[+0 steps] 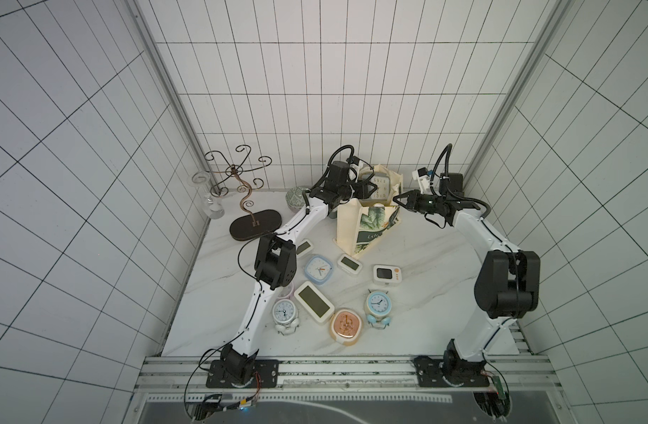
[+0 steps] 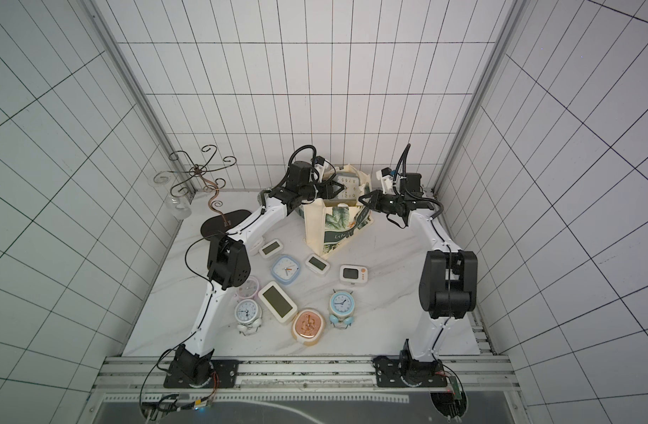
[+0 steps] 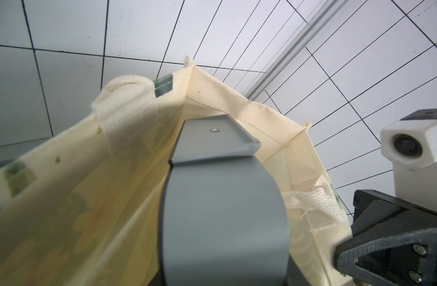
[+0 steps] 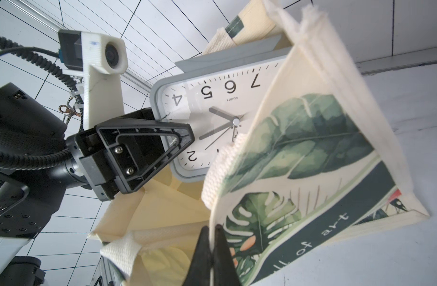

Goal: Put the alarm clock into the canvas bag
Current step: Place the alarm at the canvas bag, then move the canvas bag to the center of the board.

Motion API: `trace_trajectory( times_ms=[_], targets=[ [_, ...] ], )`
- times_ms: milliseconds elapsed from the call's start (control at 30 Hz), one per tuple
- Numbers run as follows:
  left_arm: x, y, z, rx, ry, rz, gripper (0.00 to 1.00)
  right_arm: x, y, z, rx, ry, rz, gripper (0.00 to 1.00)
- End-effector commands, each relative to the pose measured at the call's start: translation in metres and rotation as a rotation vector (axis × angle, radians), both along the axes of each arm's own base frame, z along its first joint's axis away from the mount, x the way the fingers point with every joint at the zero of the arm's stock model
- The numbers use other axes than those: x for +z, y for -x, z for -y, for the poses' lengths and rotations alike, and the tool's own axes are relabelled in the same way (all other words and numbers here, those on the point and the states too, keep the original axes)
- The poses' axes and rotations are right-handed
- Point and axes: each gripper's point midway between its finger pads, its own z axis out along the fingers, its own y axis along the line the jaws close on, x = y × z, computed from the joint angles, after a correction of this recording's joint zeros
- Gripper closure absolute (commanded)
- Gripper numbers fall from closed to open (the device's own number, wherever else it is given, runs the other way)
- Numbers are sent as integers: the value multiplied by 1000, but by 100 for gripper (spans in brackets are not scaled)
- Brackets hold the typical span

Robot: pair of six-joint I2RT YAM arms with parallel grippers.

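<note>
Count: two arms, two grippers, one canvas bag point(image 1: 351, 227) standing open just above frame centre in both top views.

Left gripper point(image 4: 181, 141) — jaws part-way apart, clamped on the side edge of the grey square alarm clock point(image 4: 212, 99), with one finger point(image 4: 128, 158) lying across the dial. The clock sits in the bag's mouth, partly below the rim (the front panel covers part of the dial in the right wrist view).

Right gripper point(image 4: 213, 230) — jaws fully closed, pinching the rim of the bag's front panel, near one cream handle point(image 4: 212, 178).

Marble tabletop point(image 1: 425, 312), lower centre: nine more clocks.
- Four digital: large digital clock point(image 1: 313, 297), two small digital clocks point(image 1: 304, 247) point(image 1: 350, 264), digital clock with orange buttons point(image 1: 387, 274).
- Five with dials: blue square clock point(image 1: 318, 270), white twin-bell clock point(image 1: 285, 312), blue twin-bell clock point(image 1: 378, 304), peach clock point(image 1: 346, 325), pink round clock point(image 1: 287, 292) (mostly hidden under the left arm point(image 1: 258, 304)).

Left of centre: one scrolled metal stand point(image 1: 241, 183), one clear glass vase point(image 1: 208, 205).
</note>
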Motion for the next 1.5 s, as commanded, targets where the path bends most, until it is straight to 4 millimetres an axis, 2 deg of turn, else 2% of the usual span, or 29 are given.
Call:
trace_trajectory(
  times_ms=[0, 333, 400, 467, 533, 667, 700, 800, 867, 900, 1033, 1133, 1233, 1400, 1467],
  targets=[
    [-106, 8, -2, -8, -139, -187, 55, -5, -9, 1, -18, 46, -5, 100],
    [-125, 8, -9, 3, -166, -217, 50, -9, -12, 5, -43, 61, -19, 100],
    [-118, 4, -12, 9, -154, -204, 50, -11, -13, 7, -56, 79, -21, 100],
    [-102, 0, -14, 8, -131, -176, 50, -12, -15, 11, -71, 102, -22, 100],
    [-71, -1, -15, -10, -92, -123, 47, -12, -16, 14, -83, 129, -16, 100],
    [35, 12, -22, -36, -34, 100, 26, -7, -26, 32, -137, 193, 3, 100],
    [65, 19, -28, -30, -25, 165, 22, -4, -30, 39, -150, 194, 1, 100],
    [137, 41, -53, 26, -17, 306, 15, 10, -49, 61, -185, 193, 27, 100],
    [162, 54, -72, 74, -14, 341, 14, 16, -61, 74, -194, 201, 53, 100],
    [168, 60, -81, 97, -17, 350, 14, 18, -68, 79, -191, 208, 71, 100],
    [167, 82, -111, 181, -31, 347, 14, 9, -94, 92, -193, 216, 63, 96],
    [156, 97, -132, 231, -13, 317, 14, -8, -106, 104, -213, 191, 6, 89],
    [147, 111, -150, 275, 2, 290, 14, -18, -109, 114, -249, 189, -23, 78],
    [128, 138, -176, 339, 21, 244, 14, -9, -102, 127, -326, 216, -15, 36],
    [122, 148, -188, 369, 21, 234, 14, 2, -95, 136, -373, 232, -11, 6]
  ],
)
